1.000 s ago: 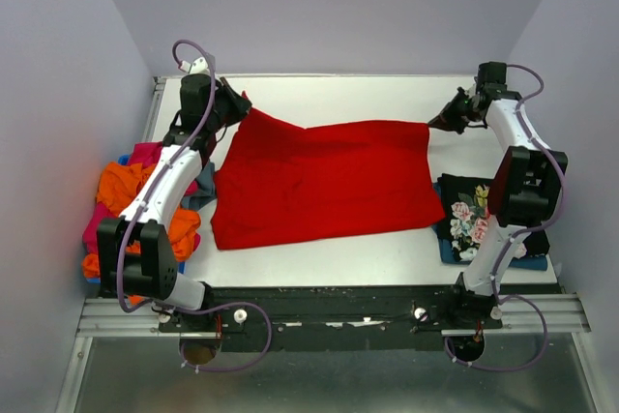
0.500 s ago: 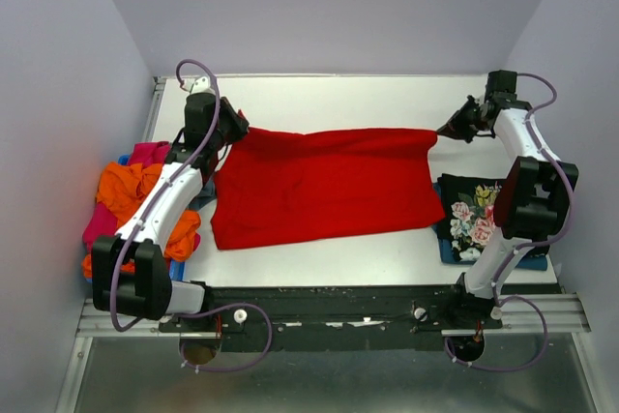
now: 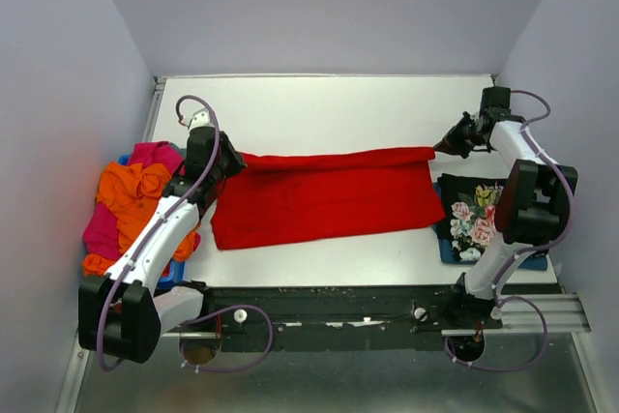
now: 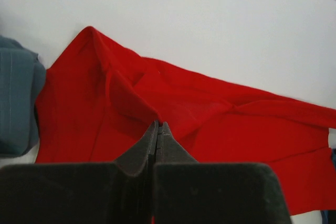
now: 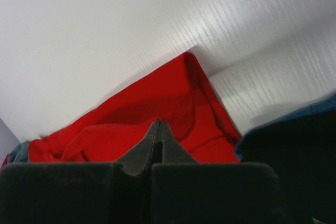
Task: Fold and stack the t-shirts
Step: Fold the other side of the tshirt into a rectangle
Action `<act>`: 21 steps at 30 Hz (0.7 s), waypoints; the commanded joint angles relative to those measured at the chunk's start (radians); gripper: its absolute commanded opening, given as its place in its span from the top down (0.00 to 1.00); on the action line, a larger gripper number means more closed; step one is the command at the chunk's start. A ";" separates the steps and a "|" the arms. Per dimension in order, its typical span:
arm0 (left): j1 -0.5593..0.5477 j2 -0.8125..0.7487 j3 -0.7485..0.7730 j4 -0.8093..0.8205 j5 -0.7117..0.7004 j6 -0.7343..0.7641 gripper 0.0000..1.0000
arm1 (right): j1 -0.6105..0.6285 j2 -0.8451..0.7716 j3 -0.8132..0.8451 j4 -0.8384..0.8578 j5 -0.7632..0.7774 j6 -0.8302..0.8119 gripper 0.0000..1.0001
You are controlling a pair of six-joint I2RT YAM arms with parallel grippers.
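The red t-shirt (image 3: 324,205) lies spread across the middle of the white table (image 3: 319,103), long side running left to right. Its near part is flat on the surface, and its far edge is drawn into a straight, narrow band between the two grippers. The left gripper (image 3: 235,159) is at the shirt's far left corner. The left wrist view shows its jaws pressed fully together with a fold of red cloth pinched at the tips, and creases fan out from that point. The right gripper (image 3: 442,147) is at the far right corner, its jaws likewise closed tight on a raised peak of the red fabric, which throws a shadow on the table beyond it. At the left edge of the table, under and beside the left arm, is a loose heap of shirts: an orange t-shirt (image 3: 131,191) on top, a magenta-pink t-shirt (image 3: 155,154) behind it, and a teal-grey t-shirt (image 4: 18,103) just beside the red shirt's left edge. By the right arm's base, a folded black floral t-shirt (image 3: 469,215) rests on a blue t-shirt (image 3: 447,250), close to the red shirt's right edge.
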 commanded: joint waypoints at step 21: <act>-0.114 -0.281 -0.376 -0.149 -0.078 -0.194 1.00 | -0.011 -0.040 -0.211 0.104 0.183 0.065 0.99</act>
